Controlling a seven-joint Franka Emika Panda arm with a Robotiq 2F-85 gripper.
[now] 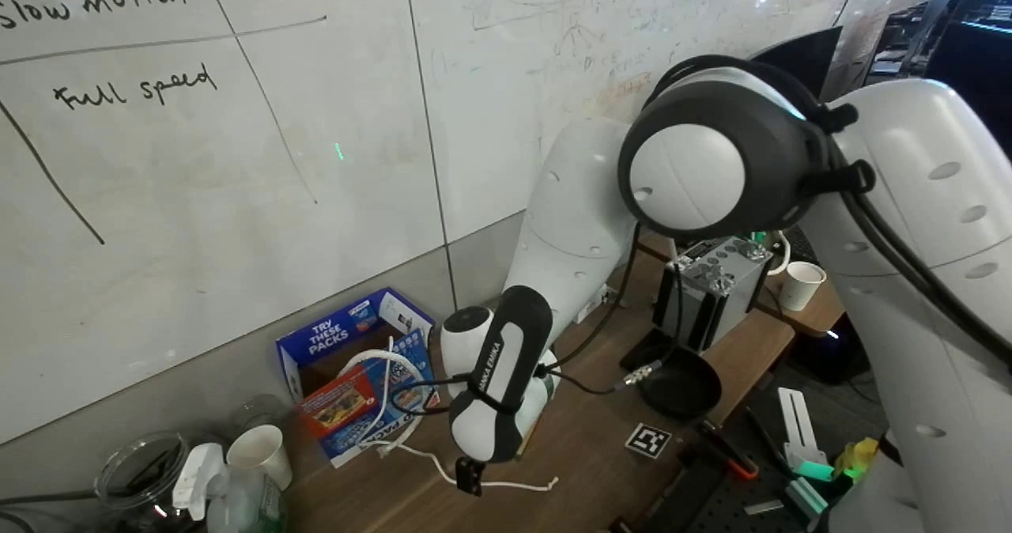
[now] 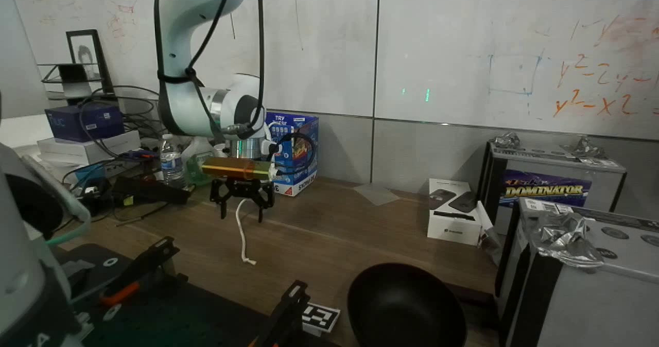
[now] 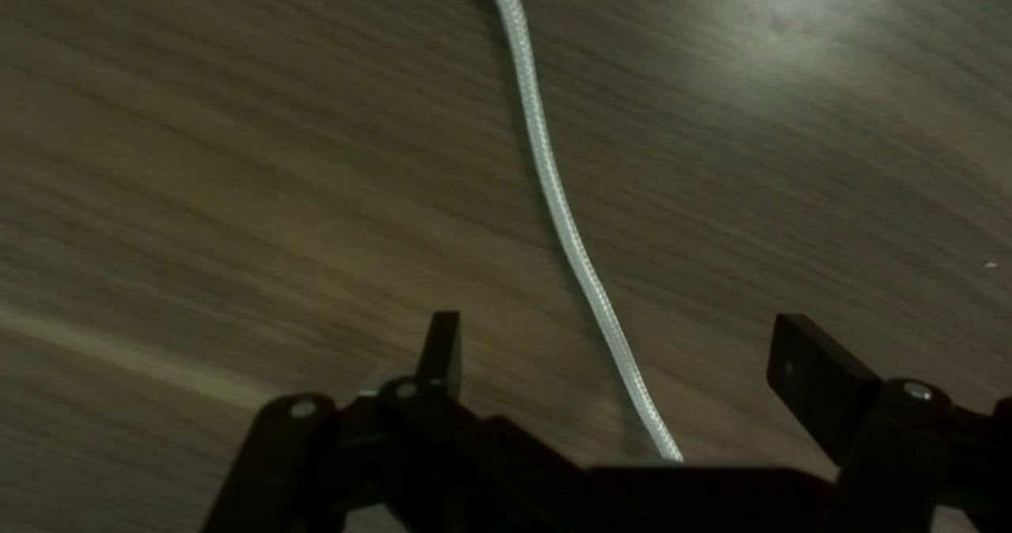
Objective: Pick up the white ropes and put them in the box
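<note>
The blue box [image 1: 324, 339] stands against the whiteboard, its top open, with red and blue labels on the front. White ropes [image 1: 417, 406] loop from its opening over the front wall, and a tail runs out along the table beneath my wrist. In an exterior view that tail [image 2: 240, 236] comes out below the gripper [image 2: 242, 214]. Seen from the wrist, the rope [image 3: 553, 189] lies on the wood and passes between the widely parted fingers of my gripper [image 3: 617, 347], touching neither. The jaws are open and hold nothing. The arm hides part of the box.
A paper cup [image 1: 262, 454], a spray bottle [image 1: 245, 501] and a glass jar [image 1: 142, 470] stand beside the box. A black pan [image 2: 406, 306] and a marker card [image 2: 320, 317] lie nearer the table's edge. A white carton [image 2: 453, 215] stands by grey metal cases [image 2: 592, 285].
</note>
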